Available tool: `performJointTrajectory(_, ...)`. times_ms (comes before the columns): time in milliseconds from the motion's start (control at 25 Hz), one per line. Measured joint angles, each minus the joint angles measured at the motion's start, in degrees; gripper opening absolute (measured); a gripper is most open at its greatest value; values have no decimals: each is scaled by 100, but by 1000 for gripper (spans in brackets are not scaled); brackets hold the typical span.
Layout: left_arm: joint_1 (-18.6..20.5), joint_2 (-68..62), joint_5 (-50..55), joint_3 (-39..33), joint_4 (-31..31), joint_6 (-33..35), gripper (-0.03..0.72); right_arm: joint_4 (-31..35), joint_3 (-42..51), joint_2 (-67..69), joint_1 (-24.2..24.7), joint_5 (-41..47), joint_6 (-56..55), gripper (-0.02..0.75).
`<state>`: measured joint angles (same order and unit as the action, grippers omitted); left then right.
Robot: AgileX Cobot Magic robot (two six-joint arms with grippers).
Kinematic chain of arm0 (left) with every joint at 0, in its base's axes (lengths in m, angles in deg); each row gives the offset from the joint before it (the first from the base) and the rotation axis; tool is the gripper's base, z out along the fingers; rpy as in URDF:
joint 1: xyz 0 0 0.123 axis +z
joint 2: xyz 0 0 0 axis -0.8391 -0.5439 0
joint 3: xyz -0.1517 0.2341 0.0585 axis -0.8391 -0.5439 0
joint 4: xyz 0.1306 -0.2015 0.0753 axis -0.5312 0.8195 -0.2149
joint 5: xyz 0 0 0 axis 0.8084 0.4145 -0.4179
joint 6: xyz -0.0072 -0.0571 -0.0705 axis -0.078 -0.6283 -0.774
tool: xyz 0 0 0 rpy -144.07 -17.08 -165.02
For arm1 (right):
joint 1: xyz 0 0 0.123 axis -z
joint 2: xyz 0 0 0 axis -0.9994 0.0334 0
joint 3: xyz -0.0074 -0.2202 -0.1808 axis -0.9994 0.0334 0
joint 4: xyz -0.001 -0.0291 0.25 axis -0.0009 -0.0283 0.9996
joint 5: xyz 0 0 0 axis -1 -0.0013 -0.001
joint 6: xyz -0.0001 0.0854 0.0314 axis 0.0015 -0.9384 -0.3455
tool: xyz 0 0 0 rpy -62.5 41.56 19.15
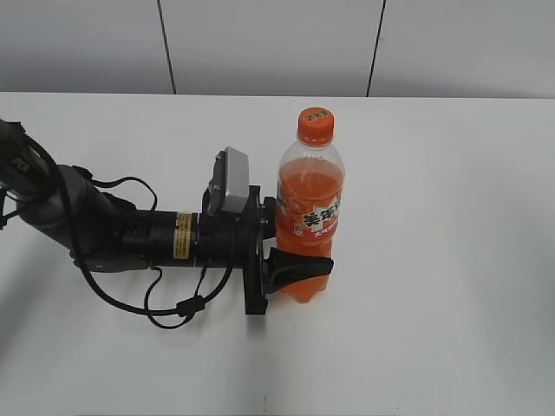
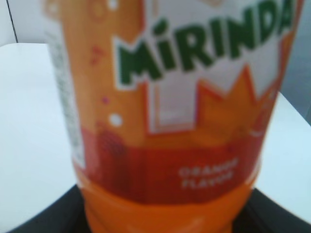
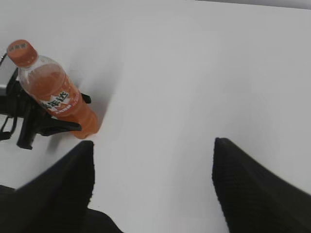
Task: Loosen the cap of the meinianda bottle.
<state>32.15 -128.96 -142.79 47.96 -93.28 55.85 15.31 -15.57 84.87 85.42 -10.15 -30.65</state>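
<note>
Meinianda bottle [image 1: 310,217]: one, standing upright on the desk
Cap [image 1: 316,126]: one, orange, on the bottle's neck
Hands: two, the left hand [image 1: 290,238] and the right hand [image 3: 153,189]
Desk [image 1: 451,260]: one, white

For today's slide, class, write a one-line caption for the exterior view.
Left gripper clamps the upright Mirinda bottle on a white table, its orange cap still on.

A white table [image 1: 451,286] fills the room's foreground, matte and plain; behind its far edge stands a pale grey wall [image 1: 269,43] of flat panels; two thin dark seams [image 1: 166,48] run down that wall, leaning slightly, meeting the table's far edge.
</note>
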Motion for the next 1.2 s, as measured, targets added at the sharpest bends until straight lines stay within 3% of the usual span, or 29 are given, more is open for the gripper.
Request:
performJointTrajectory(240,0,0,-2,0,0,13,397,361,-1293,2081,0,725,-725,564)
performJointTrajectory(440,0,0,-2,0,6,13,397,477,-1991,3176,-114,801,-1239,564)
performJointTrajectory(920,0,0,-7,0,23,15,397,-146,-3088,4773,-2125,835,-2713,564)
performJointTrajectory(1200,0,0,-7,0,23,15,397,-230,-3712,5482,-2750,840,-3153,564)
